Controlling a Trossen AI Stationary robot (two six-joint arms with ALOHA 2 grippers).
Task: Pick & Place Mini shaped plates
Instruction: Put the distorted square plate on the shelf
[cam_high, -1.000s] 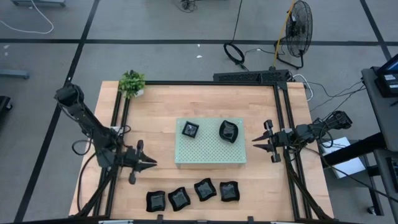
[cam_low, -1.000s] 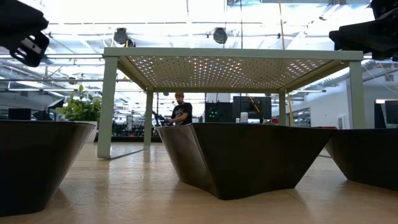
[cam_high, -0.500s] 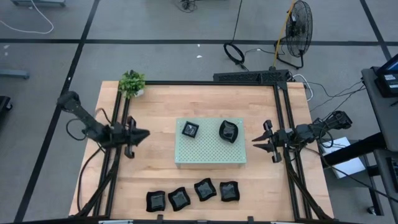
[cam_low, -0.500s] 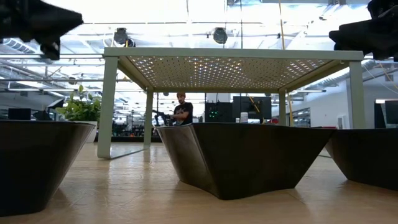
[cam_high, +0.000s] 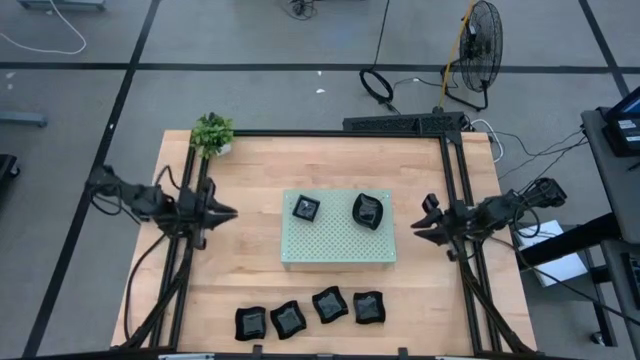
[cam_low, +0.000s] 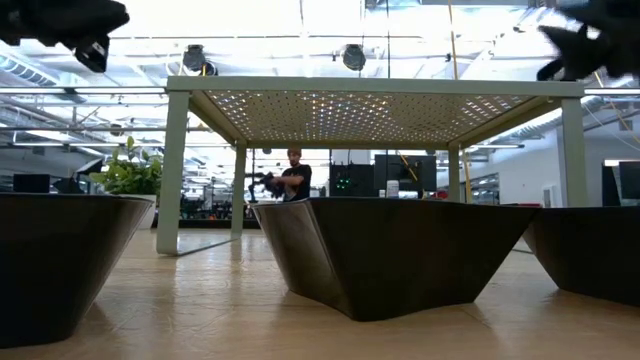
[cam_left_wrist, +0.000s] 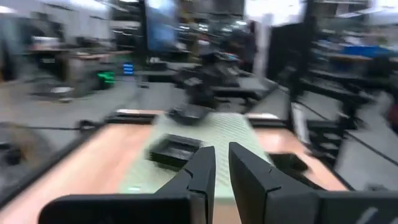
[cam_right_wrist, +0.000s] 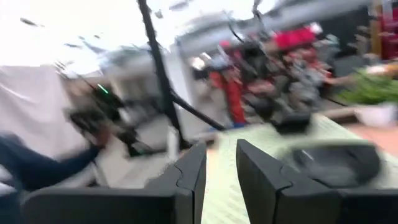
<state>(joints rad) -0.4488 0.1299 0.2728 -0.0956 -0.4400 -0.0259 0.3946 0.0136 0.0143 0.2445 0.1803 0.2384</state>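
From above, two plates sat on the green board mid-counter, and four more lined the near edge. Left hand hung over the counter's left side, right hand over the right side, both empty. Down low, plates filled the foreground under the board, with a person way back. Wrist views showed each hand nearly closed, only a thin gap, gripping nothing.
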